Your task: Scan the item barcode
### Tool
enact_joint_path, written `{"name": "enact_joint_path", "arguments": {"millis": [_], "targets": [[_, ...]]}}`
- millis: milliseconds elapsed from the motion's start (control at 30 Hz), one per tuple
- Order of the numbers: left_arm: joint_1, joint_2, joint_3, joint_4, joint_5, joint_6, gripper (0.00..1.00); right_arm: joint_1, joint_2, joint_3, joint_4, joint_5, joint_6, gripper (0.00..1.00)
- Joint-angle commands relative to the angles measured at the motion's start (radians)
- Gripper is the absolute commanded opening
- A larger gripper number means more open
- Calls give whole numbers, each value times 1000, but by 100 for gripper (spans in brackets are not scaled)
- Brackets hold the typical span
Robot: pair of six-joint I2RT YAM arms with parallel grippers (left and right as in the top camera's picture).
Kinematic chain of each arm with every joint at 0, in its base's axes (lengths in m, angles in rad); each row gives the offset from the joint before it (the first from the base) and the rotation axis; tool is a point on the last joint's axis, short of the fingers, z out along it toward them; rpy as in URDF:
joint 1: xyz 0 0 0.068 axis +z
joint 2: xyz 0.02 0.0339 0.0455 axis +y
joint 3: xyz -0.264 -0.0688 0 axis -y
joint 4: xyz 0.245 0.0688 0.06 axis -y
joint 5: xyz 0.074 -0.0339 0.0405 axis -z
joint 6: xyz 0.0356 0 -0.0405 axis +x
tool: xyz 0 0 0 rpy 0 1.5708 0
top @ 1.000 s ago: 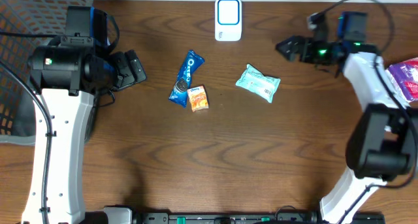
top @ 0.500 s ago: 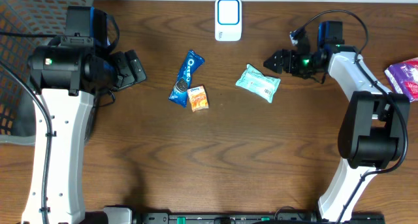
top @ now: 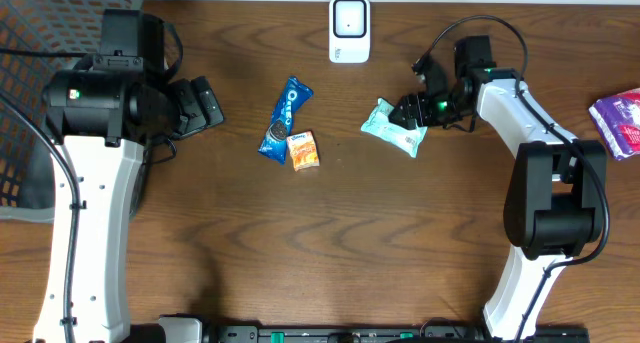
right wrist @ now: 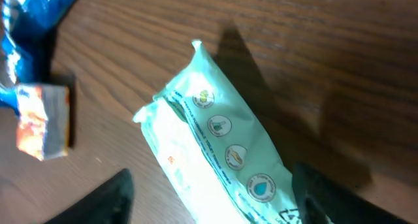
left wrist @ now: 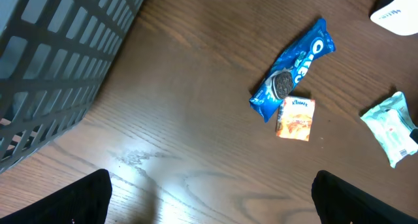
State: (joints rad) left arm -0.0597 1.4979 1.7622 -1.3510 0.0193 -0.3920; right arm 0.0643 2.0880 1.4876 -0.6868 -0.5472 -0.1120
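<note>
A pale green wipes packet [top: 393, 126] lies flat on the wooden table, right of centre. My right gripper [top: 411, 110] is down over its right end. In the right wrist view the packet [right wrist: 215, 145] runs between the two dark fingers of that gripper [right wrist: 215, 208], which stand open with a gap on the left side only. The white scanner [top: 349, 28] stands at the table's back edge, left of the right gripper. My left gripper [top: 205, 105] hovers open at the left, holding nothing; in its own view the left gripper [left wrist: 209, 198] has bare wood between its fingers.
A blue Oreo pack [top: 285, 118] and a small orange packet [top: 304, 150] lie together left of centre, the Oreo pack [left wrist: 294, 61] also in the left wrist view. A grey mesh basket [top: 40, 43] fills the far left. A purple packet [top: 620, 118] sits at the right edge.
My right arm has swung left and down from the back right until its gripper is over the green packet, and its jaws have narrowed somewhat. The left arm has not moved.
</note>
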Motion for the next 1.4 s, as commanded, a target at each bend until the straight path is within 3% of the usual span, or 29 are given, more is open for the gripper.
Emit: {"name": "enact_joint_path", "arguments": {"millis": [0, 133, 267, 533, 733, 967, 1200, 1367], "targets": [[4, 5, 3, -2, -16, 6, 98, -1, 35, -3, -29, 23, -17, 75], [4, 5, 3, -3, -16, 6, 98, -1, 35, -3, -111, 23, -18, 72], [4, 5, 3, -3, -16, 6, 98, 1, 35, -3, -206, 4, -17, 54], [4, 5, 3, -3, -16, 6, 98, 1, 32, -3, -180, -3, -8, 63], [4, 5, 3, -3, -16, 6, 98, 0, 33, -3, -12, 138, 115, 62], [4, 5, 3, -3, -16, 6, 98, 3, 45, -6, 24, 63, 115, 63], [4, 5, 3, -3, -16, 6, 98, 3, 46, -48, 23, 15, 114, 59], [4, 5, 2, -3, -16, 6, 98, 3, 46, -114, 56, 14, 115, 47]]}}
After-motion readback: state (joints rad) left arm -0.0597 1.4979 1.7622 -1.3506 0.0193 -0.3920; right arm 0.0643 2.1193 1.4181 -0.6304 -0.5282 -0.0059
